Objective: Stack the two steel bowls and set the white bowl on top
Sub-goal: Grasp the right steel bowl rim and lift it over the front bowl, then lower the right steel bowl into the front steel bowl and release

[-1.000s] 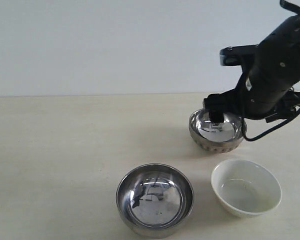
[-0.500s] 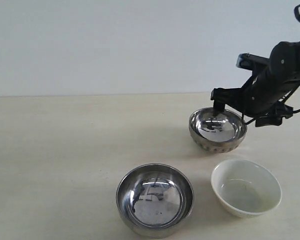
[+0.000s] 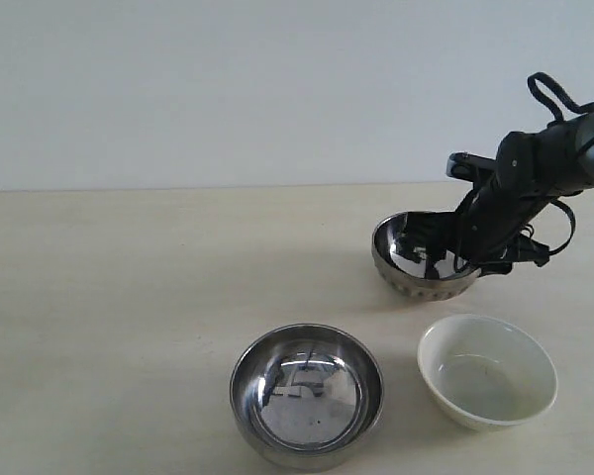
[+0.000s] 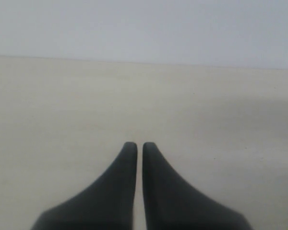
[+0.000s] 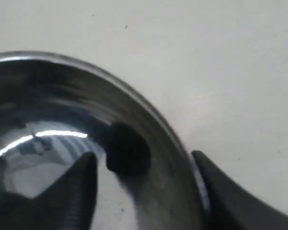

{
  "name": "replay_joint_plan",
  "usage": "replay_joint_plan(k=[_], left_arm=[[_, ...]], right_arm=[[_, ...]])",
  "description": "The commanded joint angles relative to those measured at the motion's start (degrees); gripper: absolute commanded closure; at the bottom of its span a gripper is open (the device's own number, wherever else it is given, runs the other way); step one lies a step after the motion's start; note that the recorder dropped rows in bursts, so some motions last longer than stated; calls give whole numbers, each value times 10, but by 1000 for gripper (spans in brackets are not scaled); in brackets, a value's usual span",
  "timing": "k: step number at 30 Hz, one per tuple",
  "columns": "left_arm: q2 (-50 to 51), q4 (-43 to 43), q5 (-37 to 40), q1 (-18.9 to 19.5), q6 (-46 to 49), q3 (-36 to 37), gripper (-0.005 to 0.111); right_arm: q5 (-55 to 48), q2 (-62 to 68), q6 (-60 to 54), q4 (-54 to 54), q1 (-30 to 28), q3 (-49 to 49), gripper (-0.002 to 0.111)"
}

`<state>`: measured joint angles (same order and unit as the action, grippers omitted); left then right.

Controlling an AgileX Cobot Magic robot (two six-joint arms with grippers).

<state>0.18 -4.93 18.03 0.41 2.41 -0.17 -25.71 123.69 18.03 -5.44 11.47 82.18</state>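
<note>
The ribbed steel bowl (image 3: 421, 287) stands at the back right. My right gripper (image 3: 465, 259) straddles its right rim, one finger inside and one outside. In the right wrist view the outer finger lies against the rim of that bowl (image 5: 48, 91), while a gap remains between the inner finger and the wall; the right gripper (image 5: 141, 155) is still open. The plain steel bowl (image 3: 307, 391) sits at the front centre, with the white bowl (image 3: 487, 371) to its right. My left gripper (image 4: 136, 144) is shut over the bare table, holding nothing, and does not show in the exterior view.
The beige table (image 3: 129, 297) stretches bare to the left. A pale wall (image 3: 228, 89) rises behind its far edge. The right arm's cables (image 3: 549, 94) loop above the wrist.
The right arm has come down and swung lower behind the ribbed bowl, setting its fingers over the rim. Its jaws have narrowed. The ribbed bowl has shifted slightly left; the other two bowls have not moved.
</note>
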Motion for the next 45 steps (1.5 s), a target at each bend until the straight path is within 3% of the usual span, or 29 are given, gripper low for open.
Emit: replay_joint_plan(k=[1,2,9,19,25,35,45], left_arm=[[-2,0,-4,-3,-3,2,103],[-2,0,-4,-3,-3,2,103],[-2,0,-4,-3,-3,2,103],[-2,0,-4,-3,-3,2,103],[-2,0,-4,-3,-3,2,103],[-2,0,-4,-3,-3,2,103],[-2,0,-4,-3,-3,2,103]], right_arm=[[2,0,-23,0,-4,6,102],[-1,0,-25,0,-4,6,108],[-3,-4,-38,-20,-4,6,108],[-64,-106,-257,-249,3,5,108],[-147,-171,-282,-250,73,-6,108],[-89,-233,-291,-257,138,-162,108],[-57,-252,-302,-255,184,-233,108]])
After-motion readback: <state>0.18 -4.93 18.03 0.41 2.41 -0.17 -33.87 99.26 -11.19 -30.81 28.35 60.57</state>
